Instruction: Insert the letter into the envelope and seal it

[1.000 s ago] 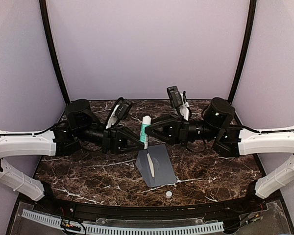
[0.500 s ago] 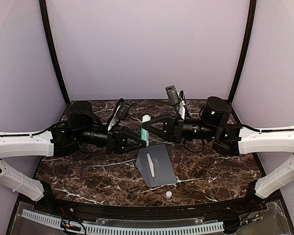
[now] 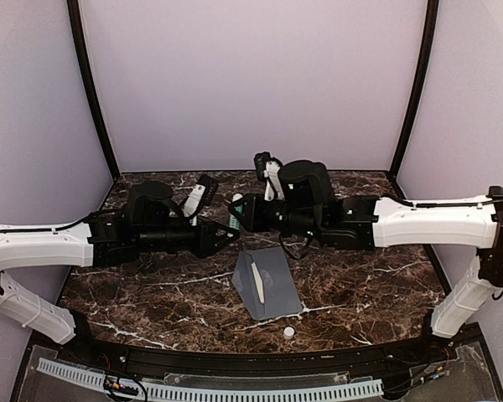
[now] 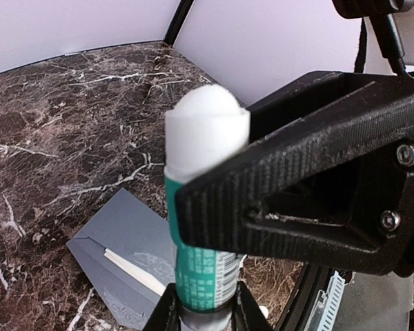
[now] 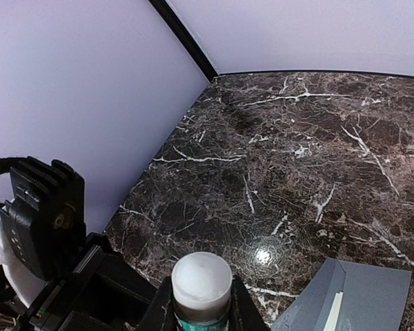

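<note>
Sealing looks like the part still to do. The envelope [image 3: 272, 289] lies flat about mid-counter [image 3: 134, 293], a little toward the near edge. The letter [image 3: 256, 283] shows only as a narrow cream strip along its left side. It seems tucked in, though I cannot tell how deep. I see no sign of glue on the paper or of the flap pressed down.

The uncapped glue stick [image 4: 201, 200] is held in the air over the far half of the counter. Its white cap [image 3: 289, 332] sits close to the near edge, near the envelope's near right corner. The left pincer [image 4: 205, 314] is clamped on the stick's base. The right pincer [image 5: 201, 310] is closed around the tube higher up, just under the white tip.

Compared with a second ago, the right arm has moved to the left and rolled over, and its jaws have narrowed onto the stick. The stick has gone left and back with it. Envelope, letter and cap lie as they did.
</note>
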{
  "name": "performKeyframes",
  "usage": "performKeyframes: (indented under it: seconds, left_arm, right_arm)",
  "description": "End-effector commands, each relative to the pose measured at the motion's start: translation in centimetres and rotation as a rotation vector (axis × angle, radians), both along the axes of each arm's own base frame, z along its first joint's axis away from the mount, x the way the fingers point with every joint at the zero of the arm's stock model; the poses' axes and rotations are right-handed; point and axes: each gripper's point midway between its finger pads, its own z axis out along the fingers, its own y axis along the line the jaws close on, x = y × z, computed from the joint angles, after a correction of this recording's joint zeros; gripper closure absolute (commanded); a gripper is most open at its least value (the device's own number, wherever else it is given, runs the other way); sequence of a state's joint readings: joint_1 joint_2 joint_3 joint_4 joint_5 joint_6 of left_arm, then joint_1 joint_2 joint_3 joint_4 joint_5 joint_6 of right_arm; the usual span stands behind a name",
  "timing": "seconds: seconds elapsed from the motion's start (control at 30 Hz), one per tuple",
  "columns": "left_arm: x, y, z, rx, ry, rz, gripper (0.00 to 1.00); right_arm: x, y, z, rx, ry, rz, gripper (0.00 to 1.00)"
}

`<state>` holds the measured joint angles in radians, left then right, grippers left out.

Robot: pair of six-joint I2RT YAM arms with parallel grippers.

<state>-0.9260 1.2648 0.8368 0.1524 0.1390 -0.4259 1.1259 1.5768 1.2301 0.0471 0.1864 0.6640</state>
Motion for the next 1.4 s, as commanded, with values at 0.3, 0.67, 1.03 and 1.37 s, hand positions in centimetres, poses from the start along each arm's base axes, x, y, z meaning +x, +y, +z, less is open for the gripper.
performKeyframes:
  seconds: [0.3,0.67,1.03,1.37]
  left_arm:
    - [-2.3,0.3,5.4,-0.229,-0.057,-0.124,1.00]
    - [-10.8,-0.8,11.3,-0.432,-0.048,-0.635,1.00]
    - [-12.2,-1.0,11.7,-0.460,-0.032,-0.726,1.00]
    - [-12.2,-1.5,10.8,-0.443,-0.016,-0.734,1.00]
  right_arm:
    - [-5.0,-3.5,7.5,0.186,-0.141,0.173,0.35]
    - [-11.4,-5.9,11.7,0.468,-0.302,0.610,0.21]
    - [-13.4,-2.9,11.8,0.482,-0.277,0.784,0.46]
    - [-14.0,-1.8,11.9,0.504,-0.260,0.830,0.74]
